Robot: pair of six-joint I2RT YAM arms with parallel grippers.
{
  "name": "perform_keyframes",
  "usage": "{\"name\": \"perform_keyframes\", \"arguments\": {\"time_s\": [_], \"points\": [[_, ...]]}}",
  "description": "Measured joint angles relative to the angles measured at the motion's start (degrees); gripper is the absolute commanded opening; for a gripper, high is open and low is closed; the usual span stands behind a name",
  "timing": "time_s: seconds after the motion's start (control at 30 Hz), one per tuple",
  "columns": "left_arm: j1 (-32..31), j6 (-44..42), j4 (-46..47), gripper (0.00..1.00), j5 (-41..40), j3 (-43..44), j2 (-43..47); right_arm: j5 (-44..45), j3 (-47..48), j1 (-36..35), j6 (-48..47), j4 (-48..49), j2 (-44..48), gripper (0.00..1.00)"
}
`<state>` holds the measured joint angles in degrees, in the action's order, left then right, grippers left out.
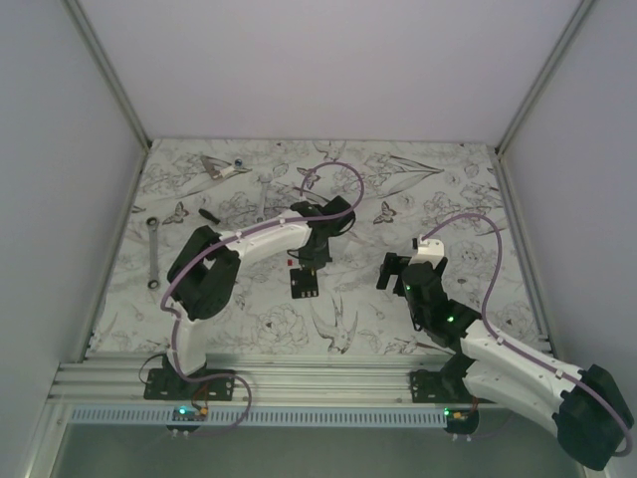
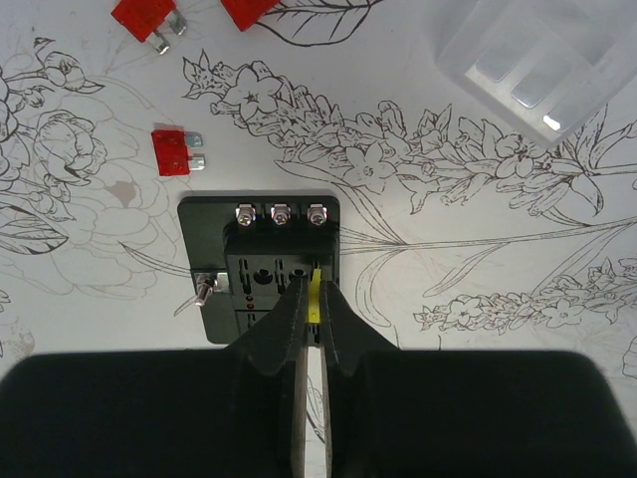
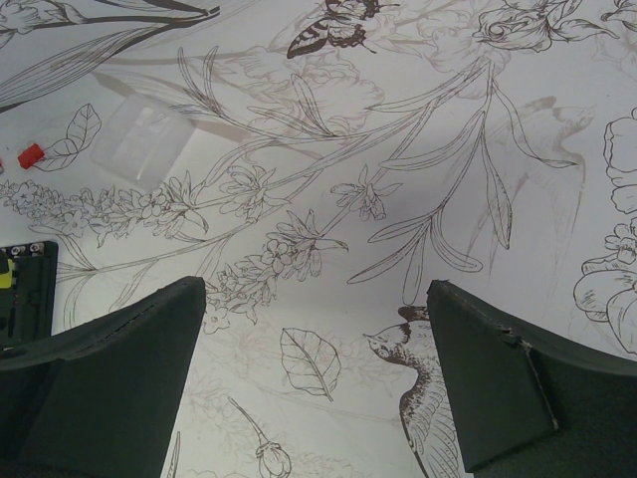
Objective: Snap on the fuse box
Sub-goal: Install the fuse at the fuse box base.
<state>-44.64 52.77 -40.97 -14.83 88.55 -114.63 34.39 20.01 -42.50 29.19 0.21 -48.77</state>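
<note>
The fuse box (image 1: 304, 285) is a flat black block lying on the flower-print mat in front of the left arm. In the left wrist view the fuse box (image 2: 254, 261) shows three screws along its far edge and slots on top. My left gripper (image 2: 314, 286) is shut on a small yellow fuse (image 2: 315, 301), held upright over a slot at the box's right side. My right gripper (image 3: 318, 329) is open and empty above bare mat, to the right of the box (image 3: 25, 289). A clear plastic cover (image 2: 537, 60) lies beyond the box and also shows in the right wrist view (image 3: 144, 139).
Loose red fuses (image 2: 169, 151) lie on the mat past the box, two more (image 2: 144, 18) at the view's top edge. Metal wrenches (image 1: 152, 254) lie at the left and far side (image 1: 261, 194) of the mat. White walls enclose the table.
</note>
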Motion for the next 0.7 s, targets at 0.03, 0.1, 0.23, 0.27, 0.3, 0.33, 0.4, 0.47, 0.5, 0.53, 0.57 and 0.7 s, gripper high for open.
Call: {"name": "perform_keyframes", "arguments": {"time_s": [0.03,0.1,0.23,0.27,0.3,0.33,0.4,0.47,0.5,0.53,0.57,0.7], "points": [[0.00,-0.04,0.00,0.00,0.04,0.00,-0.11,0.00,0.00,0.00,0.00,0.00,0.00,1.00],[0.00,-0.07,-0.02,0.00,0.17,0.00,-0.26,-0.02,0.00,0.00,0.02,0.00,0.00,1.00],[0.00,-0.11,0.00,0.00,0.20,0.00,-0.33,-0.04,0.00,0.00,0.00,0.00,0.00,1.00],[0.00,-0.17,-0.02,0.00,0.20,0.00,-0.33,-0.04,0.00,0.00,0.00,0.00,0.00,1.00],[0.00,-0.31,0.00,0.00,0.20,0.00,-0.35,-0.07,0.00,0.00,0.00,0.00,0.00,1.00],[0.00,-0.52,-0.02,0.00,0.20,0.00,-0.35,-0.09,0.00,0.00,0.00,0.00,0.00,1.00],[0.00,-0.98,0.00,0.00,0.24,0.00,-0.35,-0.24,0.00,0.00,0.00,0.00,0.00,1.00],[0.00,-1.22,0.00,0.00,0.37,0.00,-0.37,-0.31,0.00,0.00,0.00,0.00,0.00,1.00],[-0.04,-1.36,0.00,0.00,0.37,-0.02,-0.42,-0.35,0.00,0.00,0.00,0.00,0.00,1.00],[-0.07,-1.38,0.00,0.00,0.37,-0.02,-0.48,-0.39,0.00,0.00,0.00,0.00,0.00,1.00],[-0.17,-1.38,0.02,0.00,0.37,-0.04,-0.57,-0.39,0.00,0.00,0.00,0.00,0.00,1.00],[-0.61,-1.33,0.04,0.00,0.33,-0.35,-0.87,-0.39,0.00,0.00,0.00,0.00,0.00,1.00]]}}
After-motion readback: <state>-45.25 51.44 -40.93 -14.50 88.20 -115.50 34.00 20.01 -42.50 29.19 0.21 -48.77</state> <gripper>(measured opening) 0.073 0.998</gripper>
